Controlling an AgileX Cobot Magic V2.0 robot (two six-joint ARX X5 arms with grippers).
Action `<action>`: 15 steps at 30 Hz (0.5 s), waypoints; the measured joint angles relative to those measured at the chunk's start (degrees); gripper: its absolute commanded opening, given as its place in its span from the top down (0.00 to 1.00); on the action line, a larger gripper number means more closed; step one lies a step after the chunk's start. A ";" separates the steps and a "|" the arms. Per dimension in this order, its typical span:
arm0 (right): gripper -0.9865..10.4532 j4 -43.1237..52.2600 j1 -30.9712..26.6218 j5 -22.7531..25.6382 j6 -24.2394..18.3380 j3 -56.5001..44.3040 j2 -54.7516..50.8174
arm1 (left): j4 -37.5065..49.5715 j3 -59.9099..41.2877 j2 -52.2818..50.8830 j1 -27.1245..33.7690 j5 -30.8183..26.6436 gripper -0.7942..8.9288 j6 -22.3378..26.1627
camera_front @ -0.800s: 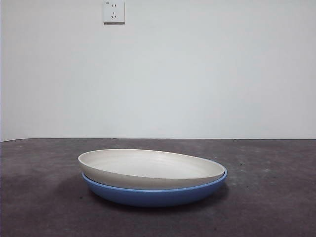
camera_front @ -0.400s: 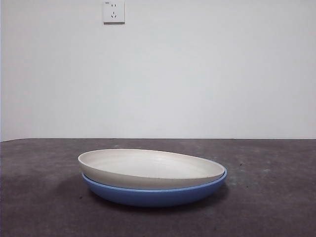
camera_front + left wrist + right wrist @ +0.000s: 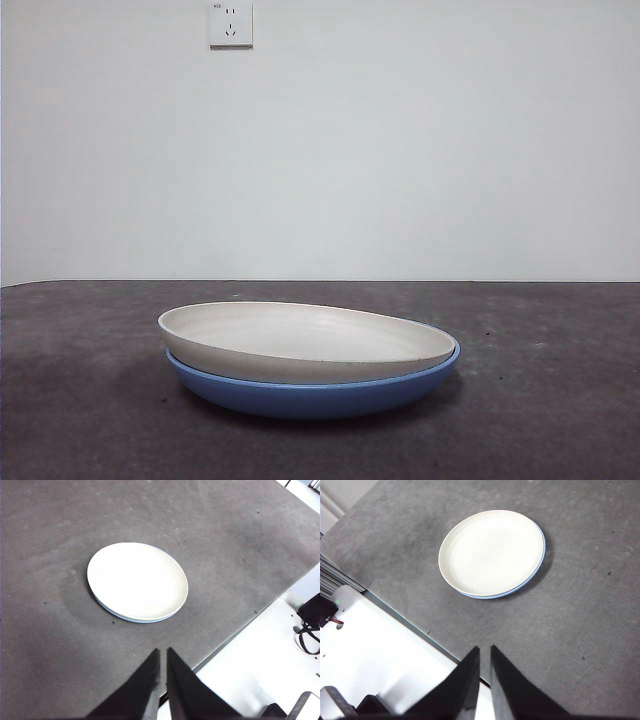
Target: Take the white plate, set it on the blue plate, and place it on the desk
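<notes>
Front view showed me the white plate (image 3: 300, 338) nested in the blue plate (image 3: 315, 395) on the desk (image 3: 560, 420); my left gripper (image 3: 161, 666) and right gripper (image 3: 484, 662) were pressed nearly together, empty, well apart from them.

White plate (image 3: 300, 340) is showing plain cream-white, no pattern. Blue plate (image 3: 310, 396) under it is showing glossy medium blue. Desk (image 3: 560, 400) is showing dark grey-brown, mottled with specks. Far wall (image 3: 400, 150) is looking plain white, with a white socket (image 3: 230, 23).
</notes>
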 measured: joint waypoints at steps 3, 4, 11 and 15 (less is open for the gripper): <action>0.89 0.02 0.00 0.00 0.00 0.00 0.00 | 0.00 0.00 0.00 0.00 0.00 0.90 0.00; 0.89 0.02 0.00 0.02 0.00 0.02 0.00 | 0.00 0.00 0.00 0.00 0.00 0.90 0.00; 0.89 0.02 0.00 0.00 0.00 0.00 0.00 | 0.07 -0.07 0.00 1.01 0.02 0.90 0.02; 0.89 0.02 0.00 0.02 0.00 0.00 0.00 | 1.38 -1.07 -0.09 5.92 0.04 0.90 0.02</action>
